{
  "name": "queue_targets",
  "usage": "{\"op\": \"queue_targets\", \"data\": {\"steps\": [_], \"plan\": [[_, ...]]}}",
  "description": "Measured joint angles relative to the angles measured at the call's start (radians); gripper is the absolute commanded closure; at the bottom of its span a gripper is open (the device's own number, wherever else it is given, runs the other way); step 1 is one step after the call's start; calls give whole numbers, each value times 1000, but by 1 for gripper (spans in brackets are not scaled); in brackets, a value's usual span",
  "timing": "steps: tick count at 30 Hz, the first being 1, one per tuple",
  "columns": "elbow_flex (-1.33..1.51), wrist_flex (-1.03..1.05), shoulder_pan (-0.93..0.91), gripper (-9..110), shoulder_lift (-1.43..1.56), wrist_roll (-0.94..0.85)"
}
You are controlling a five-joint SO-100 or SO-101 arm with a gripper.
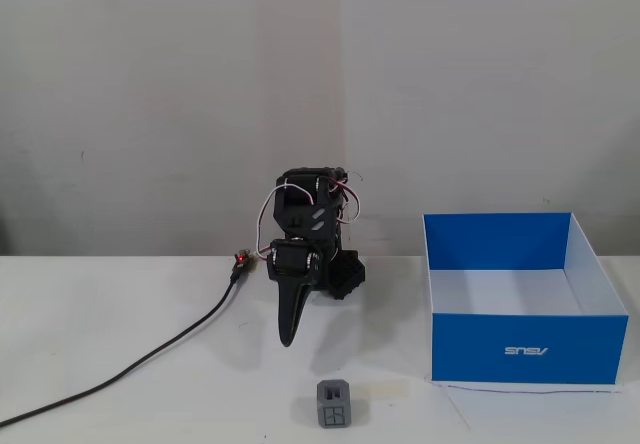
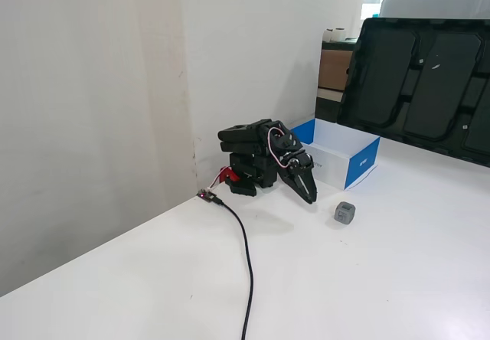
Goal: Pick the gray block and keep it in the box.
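Below and slightly right of our gripper (image 1: 288,339) in a fixed view, well apart: the gray block (image 1: 334,405), upright on the white table (image 1: 120,314). Fingers together, holding nothing. The box (image 1: 520,349) stands farther right, open-topped.

One fixed camera stands low at the table's front, facing the folded black robot arm (image 1: 305,254) and the wall squarely. Another fixed camera looks from farther off, apparently higher, slanting along the wall. Both take in the arm, the blue cardboard box (image 1: 528,349) (image 2: 360,164) and the small gray plastic cube (image 1: 335,405) (image 2: 345,214).
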State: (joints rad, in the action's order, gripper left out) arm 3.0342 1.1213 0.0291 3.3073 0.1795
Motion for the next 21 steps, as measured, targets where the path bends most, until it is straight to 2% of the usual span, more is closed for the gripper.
{"op": "queue_targets", "data": {"steps": [21], "plan": [[0, 0, 0, 100, 0, 0]]}}
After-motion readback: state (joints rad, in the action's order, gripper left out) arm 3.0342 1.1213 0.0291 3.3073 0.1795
